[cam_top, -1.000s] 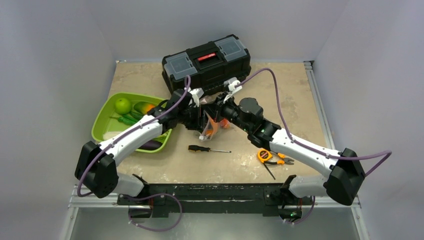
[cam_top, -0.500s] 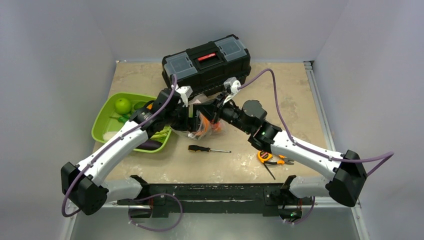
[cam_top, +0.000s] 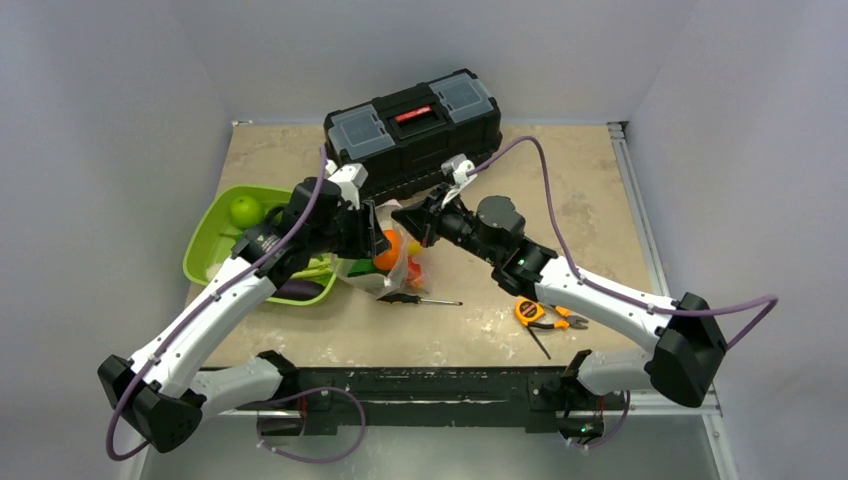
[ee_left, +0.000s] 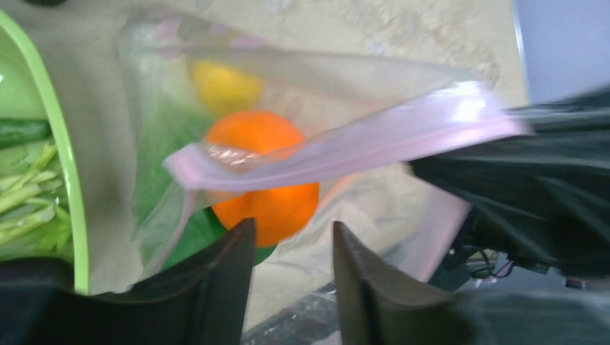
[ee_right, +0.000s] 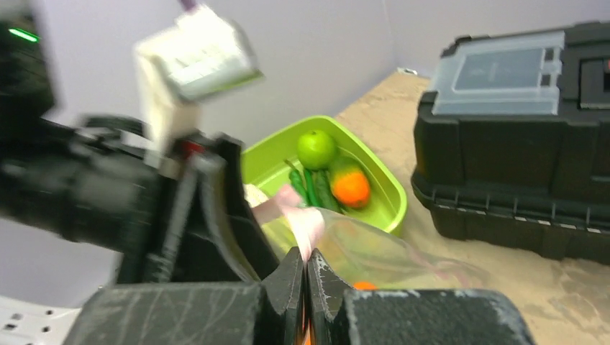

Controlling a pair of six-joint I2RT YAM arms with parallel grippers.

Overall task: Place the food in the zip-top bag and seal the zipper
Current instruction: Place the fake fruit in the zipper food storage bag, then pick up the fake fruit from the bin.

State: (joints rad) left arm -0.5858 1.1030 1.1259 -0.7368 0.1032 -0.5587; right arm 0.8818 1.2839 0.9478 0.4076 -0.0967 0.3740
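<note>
The clear zip-top bag [cam_top: 395, 262] hangs by its pinkish zipper [ee_left: 345, 147] from my right gripper [cam_top: 408, 218], whose jaws are shut on the strip [ee_right: 306, 223]. In the bag I see an orange fruit [ee_left: 262, 172], a yellow piece [ee_left: 224, 85] and something green. My left gripper [ee_left: 291, 237] is open just left of the bag, its fingers [ee_left: 234, 273] apart with the bag beyond them. It also shows in the top view [cam_top: 362, 235]. A green apple [ee_right: 316, 149] and an orange piece [ee_right: 351, 188] lie in the lime-green tray [ee_right: 392, 208].
A black toolbox [cam_top: 415, 125] stands behind the grippers. The tray [cam_top: 212, 225] sits left, holding more greens. A screwdriver [cam_top: 418, 298] lies just in front of the bag. Orange pliers and a tape measure [cam_top: 535, 312] lie to the right.
My left gripper has drawn back to the left, away from the right gripper. The bag has spread out below the right gripper and the orange fruit now shows.
</note>
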